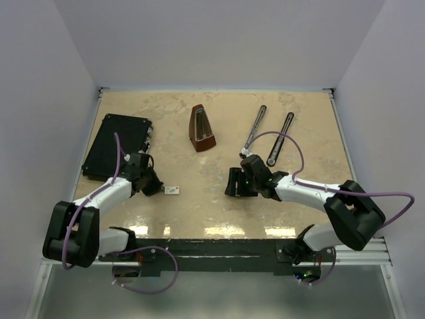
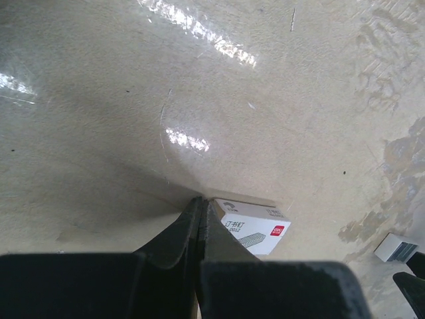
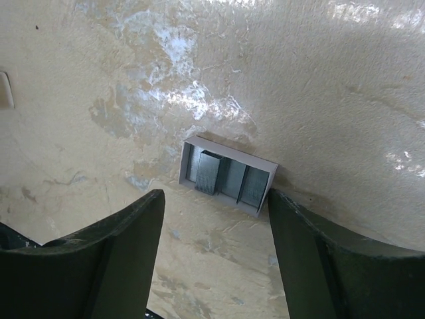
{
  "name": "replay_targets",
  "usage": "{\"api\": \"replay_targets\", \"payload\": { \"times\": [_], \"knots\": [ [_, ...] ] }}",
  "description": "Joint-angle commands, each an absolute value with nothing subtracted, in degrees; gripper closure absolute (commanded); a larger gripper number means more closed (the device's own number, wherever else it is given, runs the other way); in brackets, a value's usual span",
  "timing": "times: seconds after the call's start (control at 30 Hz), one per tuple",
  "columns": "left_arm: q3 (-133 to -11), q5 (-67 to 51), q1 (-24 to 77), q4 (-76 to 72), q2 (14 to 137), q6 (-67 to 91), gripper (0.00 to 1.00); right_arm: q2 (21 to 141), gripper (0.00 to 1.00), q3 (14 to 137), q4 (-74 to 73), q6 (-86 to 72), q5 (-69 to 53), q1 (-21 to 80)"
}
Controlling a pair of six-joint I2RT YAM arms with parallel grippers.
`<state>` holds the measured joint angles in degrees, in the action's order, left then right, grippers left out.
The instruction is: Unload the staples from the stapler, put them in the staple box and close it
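Hovering low over a small white tray (image 3: 232, 151), the right hand (image 3: 214, 201) holds its jaws apart with nothing between them, open and straddling the tray's near side. Inside the tray lie grey strips of staples (image 3: 209, 173), one left of centre and another against the right wall; whether any came out of the stapler cannot be told. The stapler (image 1: 255, 127) lies beyond this hand, farther out on the desk (image 1: 219, 212). It shows as two slim bars side by side, their long axes running away from the arms and leaning a little rightward; whether they join at the near end is unclear. The right arm is plainly the nearer one, so a reach for the stapler would likely go forward from the tray. The left hand (image 2: 201, 207) is pinched shut on nothing, tips down near the desk, just beside a white staple box (image 2: 255, 227) with a red label — well apart from the stapler.
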<state>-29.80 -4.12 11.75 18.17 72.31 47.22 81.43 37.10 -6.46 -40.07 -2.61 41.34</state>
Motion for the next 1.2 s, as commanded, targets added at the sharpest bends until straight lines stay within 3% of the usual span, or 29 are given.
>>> {"api": "replay_targets", "payload": {
  "times": [0.0, 0.63, 1.17],
  "knots": [
    [-27.1, -3.9, 13.0, 21.5, 72.6, 47.6, 1.00, 82.2, 0.33, 37.9, -3.3, -40.6, -3.6, 41.3],
    [-26.2, -3.7, 14.2, 20.7, 72.5, 48.7, 1.00, 86.2, 0.44, 39.2, -1.8, -44.1, -4.0, 44.7],
    [-26.5, -4.2, 14.4, 19.9, 72.8, 48.5, 1.00, 91.3, 0.45, 44.1, -1.9, -45.4, -0.2, 47.8]
  ]
}}
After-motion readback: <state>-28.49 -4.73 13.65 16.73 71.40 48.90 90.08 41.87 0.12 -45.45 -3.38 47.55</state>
